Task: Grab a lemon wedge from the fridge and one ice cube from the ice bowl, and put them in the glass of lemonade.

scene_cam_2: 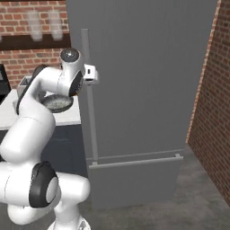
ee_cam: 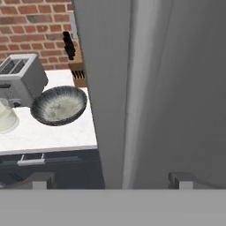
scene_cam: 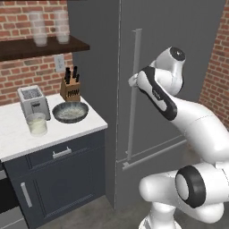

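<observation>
The fridge (scene_cam: 179, 27) (scene_cam_2: 143, 67) is a tall dark grey unit with its door shut, so the lemon wedge is hidden. My gripper (scene_cam: 133, 81) (scene_cam_2: 95, 74) (ee_cam: 112, 180) is open at the long vertical bar handle (scene_cam: 135, 53) (scene_cam_2: 92, 126) (ee_cam: 145, 88), which stands between the two fingertips in the hand view. Nothing is held. Left of the fridge, the ice bowl (scene_cam: 70, 112) (scene_cam_2: 56, 103) (ee_cam: 59, 105) sits on the white counter (scene_cam: 13, 138). The glass of lemonade (scene_cam: 36, 124) (ee_cam: 5, 115) stands a little left of the bowl.
A silver toaster (scene_cam: 32, 100) (ee_cam: 20, 77) and a knife block (scene_cam: 70, 87) (ee_cam: 75, 66) stand behind the bowl. Frosted glasses (scene_cam: 39, 29) sit on a dark shelf above. A brick wall (scene_cam_2: 211, 90) closes in right of the fridge. Its lower drawer front (scene_cam_2: 134, 179) is shut.
</observation>
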